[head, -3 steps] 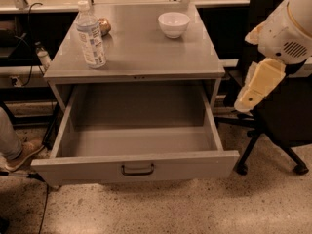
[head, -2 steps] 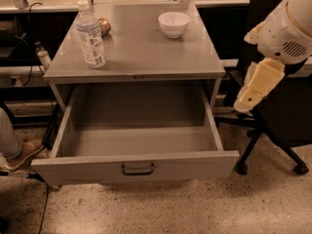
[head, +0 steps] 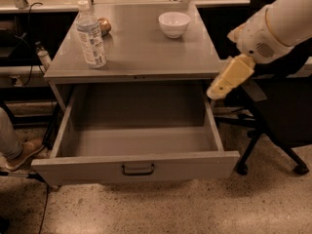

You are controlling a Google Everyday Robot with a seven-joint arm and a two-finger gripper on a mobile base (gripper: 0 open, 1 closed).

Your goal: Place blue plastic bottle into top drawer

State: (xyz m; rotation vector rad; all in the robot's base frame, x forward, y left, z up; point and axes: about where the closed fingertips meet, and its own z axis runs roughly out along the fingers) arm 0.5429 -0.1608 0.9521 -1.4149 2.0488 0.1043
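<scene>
Yellow claw hangs by right edge of open top drawer.

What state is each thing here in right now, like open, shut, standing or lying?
blue plastic bottle: upright on the cabinet top, cap on.
top drawer: pulled open, nothing visible inside.
white bowl: upright on the cabinet top.
gripper: holding nothing, at the cabinet's right side, above the drawer's right edge.

bottle on cabinet, top drawer below, end effector right
</scene>
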